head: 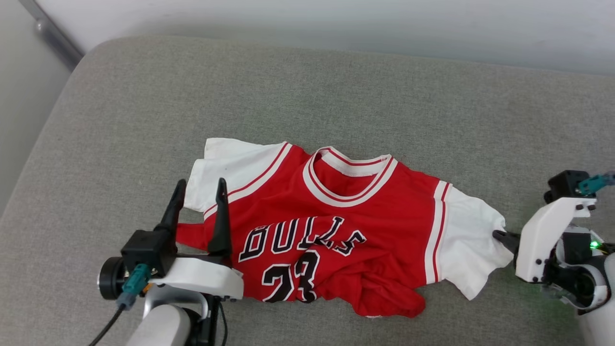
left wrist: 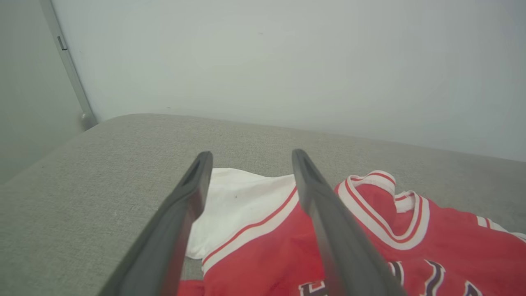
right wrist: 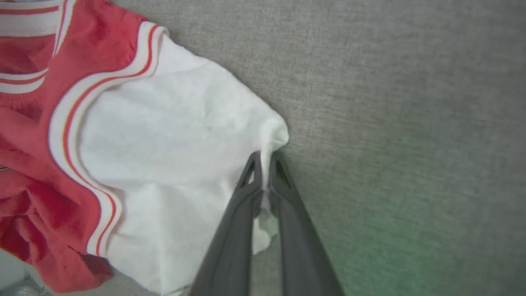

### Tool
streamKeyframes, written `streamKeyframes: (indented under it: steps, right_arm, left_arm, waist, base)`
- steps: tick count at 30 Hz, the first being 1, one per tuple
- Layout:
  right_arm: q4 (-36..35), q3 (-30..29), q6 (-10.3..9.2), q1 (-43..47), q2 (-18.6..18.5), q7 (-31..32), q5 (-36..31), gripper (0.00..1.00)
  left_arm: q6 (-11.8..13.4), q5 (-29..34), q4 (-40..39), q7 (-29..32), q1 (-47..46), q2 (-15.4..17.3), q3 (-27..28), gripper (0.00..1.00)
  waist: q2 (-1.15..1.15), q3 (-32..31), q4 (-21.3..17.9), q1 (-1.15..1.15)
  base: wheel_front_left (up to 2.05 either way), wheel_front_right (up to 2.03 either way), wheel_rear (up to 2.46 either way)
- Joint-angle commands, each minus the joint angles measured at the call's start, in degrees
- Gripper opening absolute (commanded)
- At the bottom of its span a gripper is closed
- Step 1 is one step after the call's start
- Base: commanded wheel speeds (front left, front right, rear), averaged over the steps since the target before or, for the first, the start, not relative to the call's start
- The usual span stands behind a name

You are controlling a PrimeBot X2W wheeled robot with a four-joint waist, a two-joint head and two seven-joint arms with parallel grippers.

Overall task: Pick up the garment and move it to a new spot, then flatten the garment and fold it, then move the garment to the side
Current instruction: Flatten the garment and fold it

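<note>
The garment, a red jersey with black lettering, white-striped trim and white fabric at both sides, lies rumpled on the grey cushion. My right gripper is at the garment's right edge, its fingers shut on a pinch of the white fabric, seen close in the right wrist view at the gripper. My left gripper stands open over the garment's left white part, fingers pointing away from me. In the left wrist view the open left gripper frames the white part without touching it.
The grey cushion stretches far beyond the garment on all sides. A pale wall runs along the back, with a grey metal bar at the far left corner. The cushion's left edge meets a pale grey side wall.
</note>
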Motion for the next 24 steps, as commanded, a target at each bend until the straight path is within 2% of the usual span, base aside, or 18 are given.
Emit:
streamKeyframes:
  steps: [1, 7, 8, 14, 18, 21, 24]
  right_arm:
    - [1.02, 1.55, 0.14, 0.98, 0.96, -0.12, 0.13, 0.00]
    - [-2.20, 2.64, 0.08, -0.70, -1.17, -4.42, -0.93, 0.00]
    - [-4.18, 3.22, 0.08, -0.49, -1.19, -5.36, -1.25, 0.00]
    - [-8.36, 4.82, 0.08, -0.93, -0.70, -5.94, -1.76, 0.00]
    - [-10.57, 6.43, 0.07, -1.86, -0.34, -6.38, -1.42, 0.00]
    - [-12.05, 7.80, 0.08, -2.43, 0.04, -6.93, -1.23, 0.00]
    - [-12.95, 8.98, 0.08, -3.06, 0.32, -7.73, -0.93, 0.00]
  left_arm:
    - [-0.27, -0.35, 0.22, -0.22, -0.61, 0.51, 0.58, 1.00]
    - [-1.55, -2.34, -0.47, 3.19, -2.63, 4.21, 3.17, 1.00]
    - [-3.50, -4.84, -0.98, 7.64, -5.11, 7.46, 5.05, 1.00]
    - [-9.46, -11.15, 3.02, 20.32, -12.07, 14.48, 7.29, 1.00]
    - [-13.37, -16.02, 8.02, 31.33, -16.45, 18.84, 7.42, 1.00]
    - [-15.48, -19.57, 12.62, 41.41, -18.93, 22.04, 6.84, 1.00]
    - [-15.92, -21.75, 16.65, 49.11, -20.39, 24.69, 6.39, 1.00]
  waist:
    - [0.00, -0.40, -0.47, 0.00]
    - [0.00, -2.93, -3.05, 0.00]
    - [0.00, -3.73, -5.12, 0.00]
    - [0.00, -2.57, -10.37, 0.00]
    - [0.00, -0.33, -13.58, 0.00]
    - [0.00, 1.93, -15.57, 0.00]
    - [0.00, 3.96, -17.29, 0.00]
  base:
    - [0.00, 0.00, 0.00]
    - [0.00, 0.00, 0.00]
    - [0.00, 0.00, 0.00]
    - [0.00, 0.00, 0.00]
    - [0.00, 0.00, 0.00]
    - [0.00, 0.00, 0.00]
    - [0.00, 0.00, 0.00]
